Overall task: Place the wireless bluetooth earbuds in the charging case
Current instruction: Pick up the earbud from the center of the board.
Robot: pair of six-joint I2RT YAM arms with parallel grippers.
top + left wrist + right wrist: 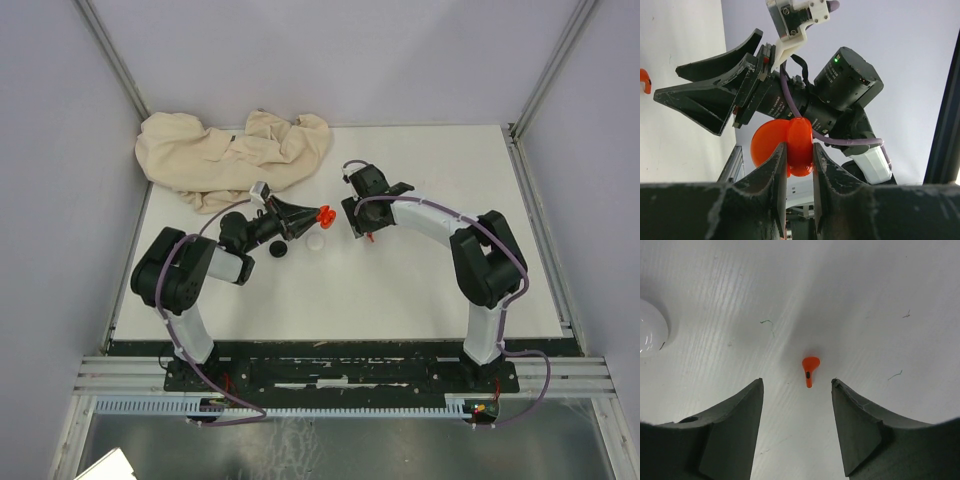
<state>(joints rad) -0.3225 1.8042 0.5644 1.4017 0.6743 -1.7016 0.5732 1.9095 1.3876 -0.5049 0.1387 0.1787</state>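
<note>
Right gripper (797, 382) fingers stand apart over the red earbud (810, 370), which lies on the table (865, 300) (not touched). Left gripper (799, 150) clamps the red charging case (767, 145) aloft. We're at the pick: next we descend and pinch squarely. The top view barely shows the earbud; the right wrist view does.

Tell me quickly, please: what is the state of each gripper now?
Left gripper: closed on the red charging case.
Right gripper: open and empty, above the red earbud.
</note>
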